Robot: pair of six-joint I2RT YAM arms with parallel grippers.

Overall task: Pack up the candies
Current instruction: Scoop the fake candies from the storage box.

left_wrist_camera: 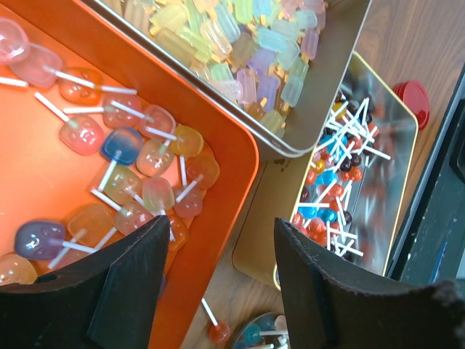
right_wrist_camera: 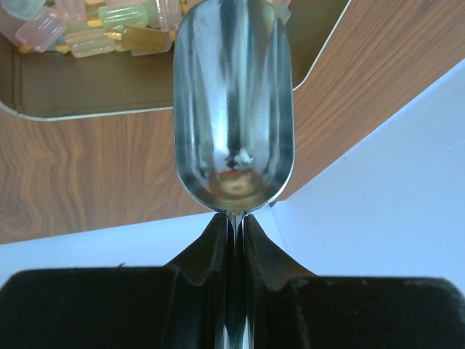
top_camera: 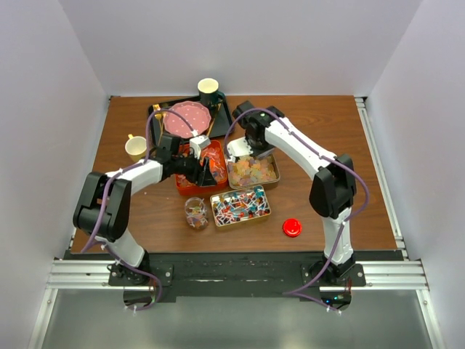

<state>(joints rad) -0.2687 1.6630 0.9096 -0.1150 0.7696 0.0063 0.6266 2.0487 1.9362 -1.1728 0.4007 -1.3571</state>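
Observation:
Candies lie in four containers. Pastel lollipops (left_wrist_camera: pixel 123 145) are in the orange tray (top_camera: pixel 186 188). Pale gummy pieces (top_camera: pixel 253 171) fill a tin, also in the left wrist view (left_wrist_camera: pixel 240 43). Bright lollipops (top_camera: pixel 240 206) fill a second tin, also in the left wrist view (left_wrist_camera: pixel 341 167). My left gripper (top_camera: pixel 207 171) is open and empty above the orange tray's corner (left_wrist_camera: pixel 243 145). My right gripper (top_camera: pixel 238 151) is shut on the handle of an empty metal scoop (right_wrist_camera: pixel 232 109), which is held at the edge of the gummy tin (right_wrist_camera: pixel 87 94).
A glass jar (top_camera: pixel 195 213) holding a few lollipops stands in front of the orange tray. One lollipop (left_wrist_camera: pixel 218 331) lies loose on the table beside it. A round red lid (top_camera: pixel 292 227) lies front right. A black tray with a pink plate (top_camera: pixel 187 116), a cup (top_camera: pixel 208 91) and a yellow mug (top_camera: pixel 136 147) stand behind.

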